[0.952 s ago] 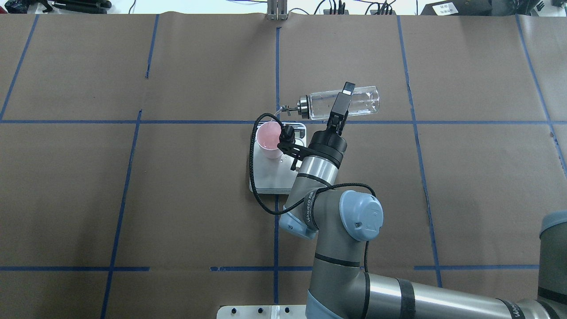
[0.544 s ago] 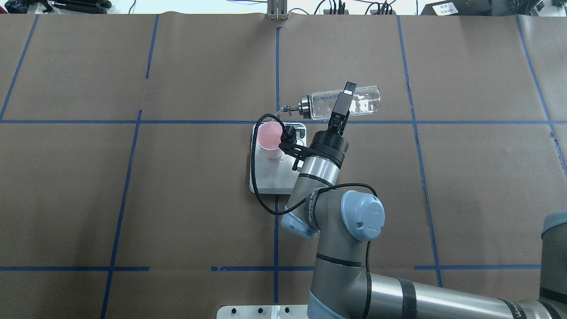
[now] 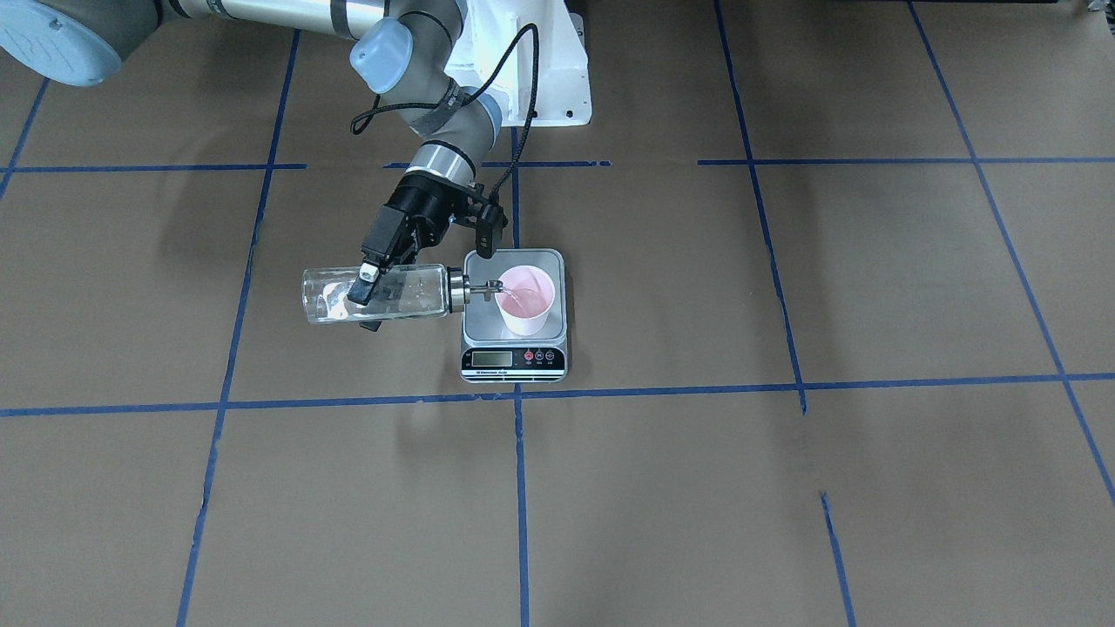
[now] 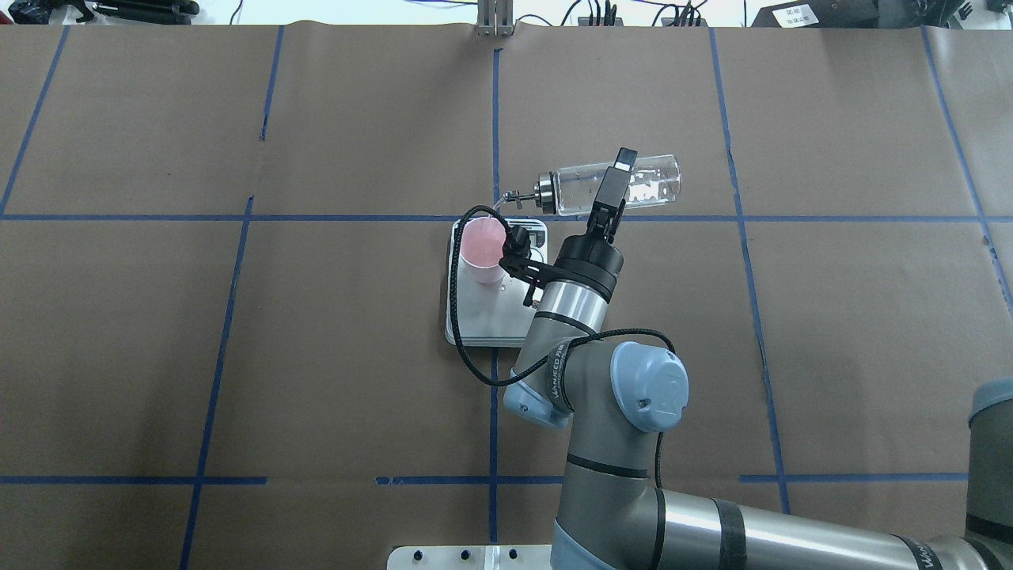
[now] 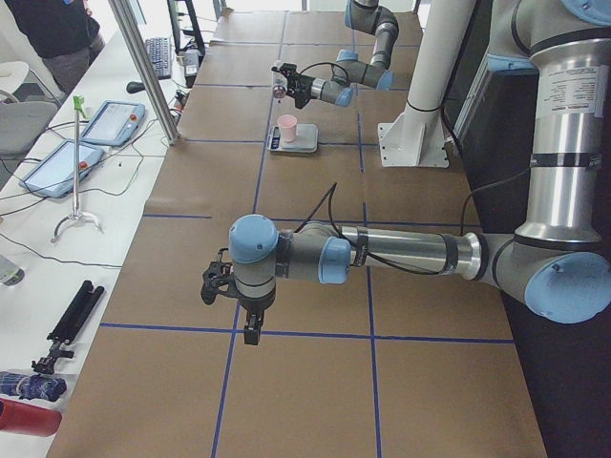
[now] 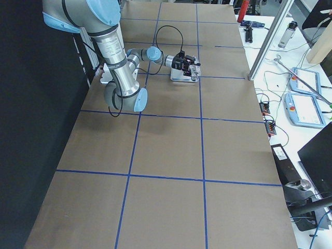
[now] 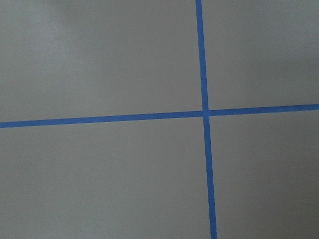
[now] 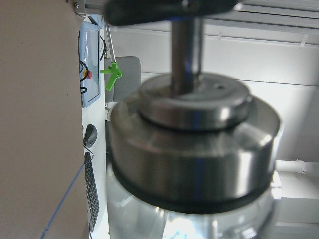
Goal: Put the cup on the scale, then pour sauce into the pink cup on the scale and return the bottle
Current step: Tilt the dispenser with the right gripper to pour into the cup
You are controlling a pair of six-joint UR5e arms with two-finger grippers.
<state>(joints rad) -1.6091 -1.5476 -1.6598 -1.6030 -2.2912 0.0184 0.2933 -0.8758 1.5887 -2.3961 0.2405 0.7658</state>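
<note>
My right gripper (image 4: 616,186) is shut on the clear glass bottle (image 4: 633,184) and holds it nearly level, with the base to the right. The silver pourer cap (image 4: 542,192) points at the pink cup (image 4: 483,249). In the front view the bottle (image 3: 383,294) sends a thin clear stream of sauce from the spout into the cup (image 3: 525,300). The cup stands upright on the scale (image 3: 477,326). The right wrist view is filled by the cap (image 8: 192,149). My left gripper (image 5: 250,329) hangs above the table far from the scale; I cannot tell whether it is open or shut.
Brown paper with blue tape lines (image 4: 495,119) covers the table. The white robot base (image 3: 540,78) stands behind the scale. A cable (image 4: 455,317) loops from the right wrist beside the scale. Tablets (image 5: 105,124) and tools lie on the operators' bench.
The right arm and the tipped bottle have shifted only very slightly to the right. The cup and the scale have not moved.
</note>
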